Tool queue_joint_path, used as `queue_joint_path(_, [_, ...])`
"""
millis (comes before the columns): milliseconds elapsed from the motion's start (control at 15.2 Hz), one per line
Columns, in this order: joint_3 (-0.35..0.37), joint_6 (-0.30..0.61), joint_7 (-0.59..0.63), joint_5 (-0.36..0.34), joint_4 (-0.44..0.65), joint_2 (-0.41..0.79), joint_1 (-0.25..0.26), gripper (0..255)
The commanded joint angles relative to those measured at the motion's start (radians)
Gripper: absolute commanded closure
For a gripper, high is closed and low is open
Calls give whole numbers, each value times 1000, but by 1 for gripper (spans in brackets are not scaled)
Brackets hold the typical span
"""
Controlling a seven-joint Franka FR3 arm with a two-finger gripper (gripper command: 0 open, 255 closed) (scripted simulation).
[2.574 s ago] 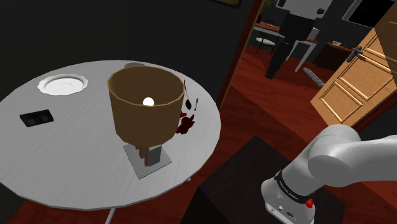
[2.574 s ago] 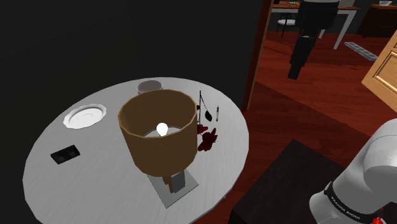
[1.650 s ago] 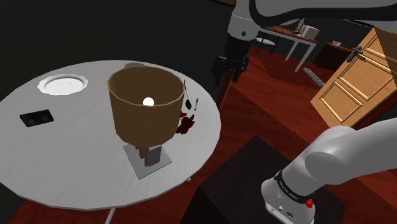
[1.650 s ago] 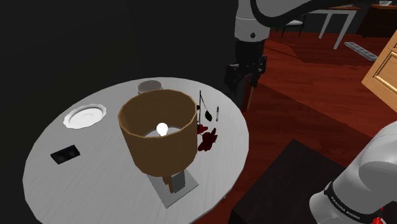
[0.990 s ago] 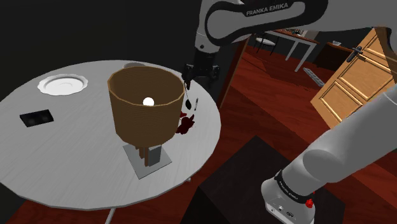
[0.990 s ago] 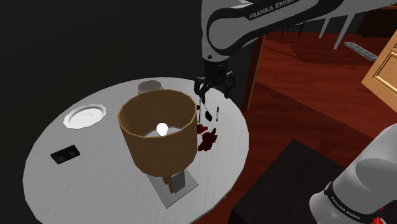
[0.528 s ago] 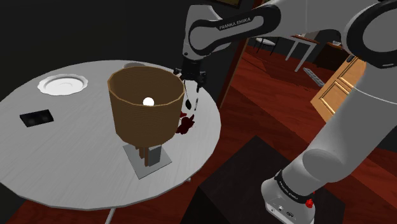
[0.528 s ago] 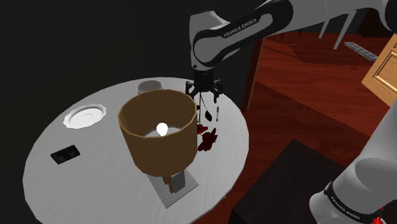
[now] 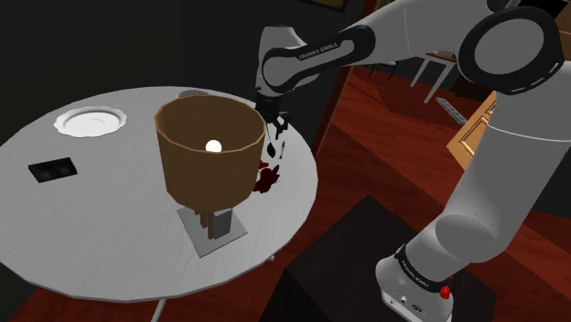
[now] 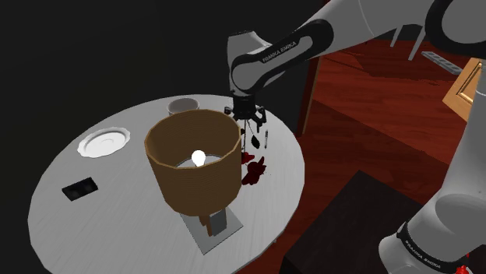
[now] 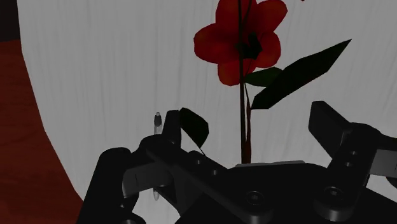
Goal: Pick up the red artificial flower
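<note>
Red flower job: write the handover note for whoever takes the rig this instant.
Claw: open, over the table, fingers either side of the stem, not touching it.
Flower: lying flat on the table beside the lamp, near the table's edge.
Done: claw lined up over the stem.
Left: lower, close on the stem, lift.
</note>
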Motion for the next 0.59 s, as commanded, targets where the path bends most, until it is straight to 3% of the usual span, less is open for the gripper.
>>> queue_joint_path(0, [-2,20,6,-6,-4,16,3,0])
queue_joint_path(198, [-4,38,8,-11,-11,28,5,0])
queue_joint_path(264, [-4,38,8,-11,-10,29,5,255])
queue_joint_path(528, [-4,38,8,-11,-11,28,4,255])
